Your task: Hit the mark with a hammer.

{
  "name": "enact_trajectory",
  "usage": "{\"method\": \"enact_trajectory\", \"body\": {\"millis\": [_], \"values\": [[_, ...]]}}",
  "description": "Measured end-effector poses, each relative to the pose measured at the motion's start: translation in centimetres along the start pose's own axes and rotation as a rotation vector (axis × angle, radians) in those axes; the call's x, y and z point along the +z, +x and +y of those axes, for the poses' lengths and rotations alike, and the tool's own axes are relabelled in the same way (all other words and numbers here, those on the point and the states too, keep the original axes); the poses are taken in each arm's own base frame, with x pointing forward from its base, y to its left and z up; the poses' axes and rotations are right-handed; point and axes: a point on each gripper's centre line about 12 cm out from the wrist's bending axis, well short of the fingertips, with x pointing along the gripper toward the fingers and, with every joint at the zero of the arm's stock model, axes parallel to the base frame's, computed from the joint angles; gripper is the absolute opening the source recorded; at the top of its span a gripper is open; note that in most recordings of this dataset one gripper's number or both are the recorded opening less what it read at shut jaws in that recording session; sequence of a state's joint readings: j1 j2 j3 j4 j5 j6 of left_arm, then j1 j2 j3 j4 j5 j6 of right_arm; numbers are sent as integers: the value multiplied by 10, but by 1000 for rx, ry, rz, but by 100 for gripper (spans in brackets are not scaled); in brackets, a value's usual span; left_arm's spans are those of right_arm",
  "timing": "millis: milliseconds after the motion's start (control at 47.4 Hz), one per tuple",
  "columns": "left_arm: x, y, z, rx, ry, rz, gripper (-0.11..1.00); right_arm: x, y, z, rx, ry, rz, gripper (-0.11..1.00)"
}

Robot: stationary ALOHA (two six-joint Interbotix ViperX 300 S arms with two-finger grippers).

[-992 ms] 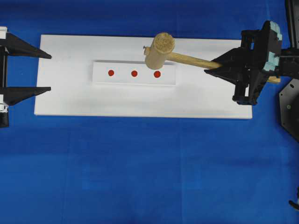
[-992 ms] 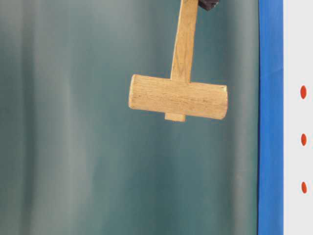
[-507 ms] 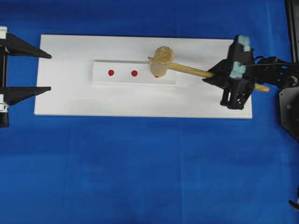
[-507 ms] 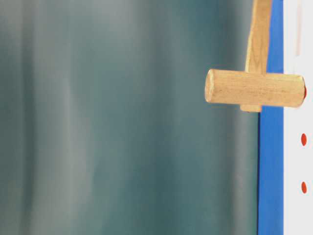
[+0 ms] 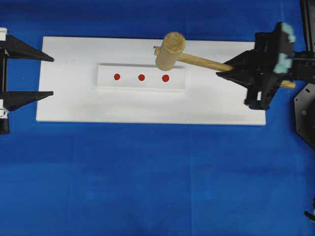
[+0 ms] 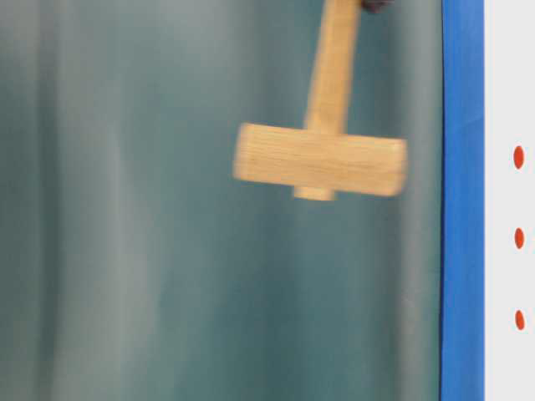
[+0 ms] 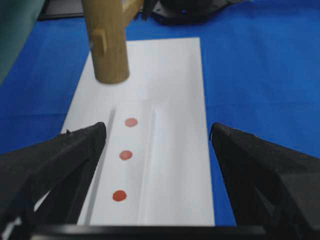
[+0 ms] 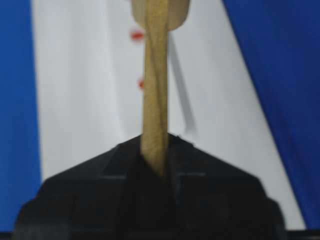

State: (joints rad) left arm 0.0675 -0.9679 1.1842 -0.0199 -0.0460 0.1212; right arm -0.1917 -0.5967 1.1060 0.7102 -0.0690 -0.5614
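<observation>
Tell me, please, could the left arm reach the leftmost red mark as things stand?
Probably yes. The left gripper stands open at the white board's left end, and nothing lies between it and the leftmost red mark. The hammer, held by the right gripper, is raised near the rightmost mark.

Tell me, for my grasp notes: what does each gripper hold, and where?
Right gripper: shut on the hammer, far down its handle. Left gripper: open, empty.

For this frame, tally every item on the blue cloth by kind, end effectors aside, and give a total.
Light-brown wooden mallet: 1
Large flat white board: 1
Narrow raised white strip on the board: 1
Round red marks on the strip: 3
Total: 6
</observation>
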Motion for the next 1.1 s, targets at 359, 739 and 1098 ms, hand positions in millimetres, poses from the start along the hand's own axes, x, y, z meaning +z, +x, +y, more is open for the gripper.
{"method": "enact_trajectory", "body": {"millis": [359, 739, 1098], "values": [[0, 0, 0, 0, -2, -3, 84, 2, 16, 9, 31, -7, 57, 1], [2, 0, 0, 2, -2, -15, 84, 31, 82, 41, 84, -57, 105, 1], [1, 0, 0, 3, -40, -11, 84, 55, 126, 59, 110, -108, 95, 1]]}}
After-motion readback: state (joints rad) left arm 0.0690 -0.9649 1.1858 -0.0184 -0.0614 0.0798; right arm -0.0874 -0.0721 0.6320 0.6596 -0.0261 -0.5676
